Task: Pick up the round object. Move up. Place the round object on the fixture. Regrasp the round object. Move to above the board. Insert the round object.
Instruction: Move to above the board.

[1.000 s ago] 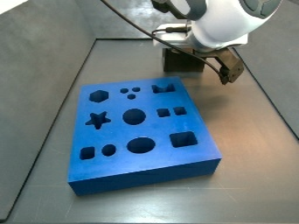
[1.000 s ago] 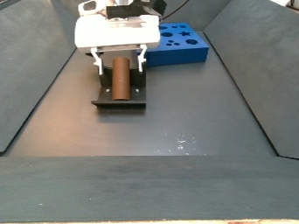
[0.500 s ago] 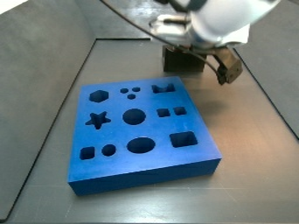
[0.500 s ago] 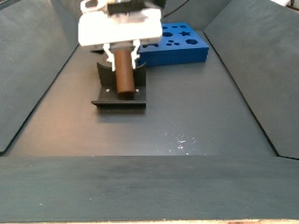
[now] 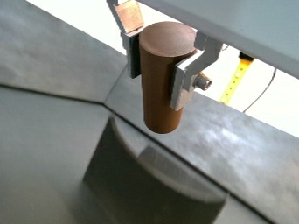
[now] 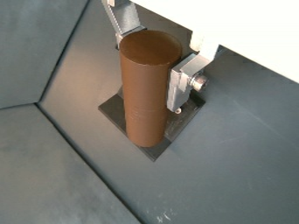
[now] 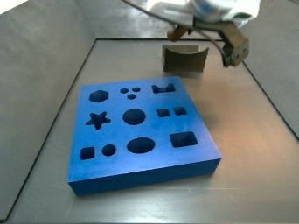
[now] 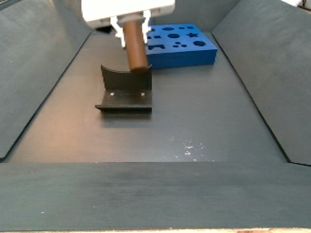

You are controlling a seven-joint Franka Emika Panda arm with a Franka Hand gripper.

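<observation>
Board: your blue board (image 7: 140, 131) lies on the table (image 8: 183, 136), well apart from the claw and lower; none of its holes is filled yet.
Fixture: the fixture (image 8: 125, 92) sits just below the claw, its notch now empty.
Round object: the round object (image 6: 149, 87) was lying in that notch a second ago; now it hangs upright, clear of the fixture (image 6: 158, 144).
Claw: your claw (image 5: 163, 61) is pinching the round object (image 5: 160, 74) near its upper end, plates on both sides.
Meaning: regrasp looks done; carrying it above the board comes next.
Obstacles: nothing stands between the claw and the board.
</observation>
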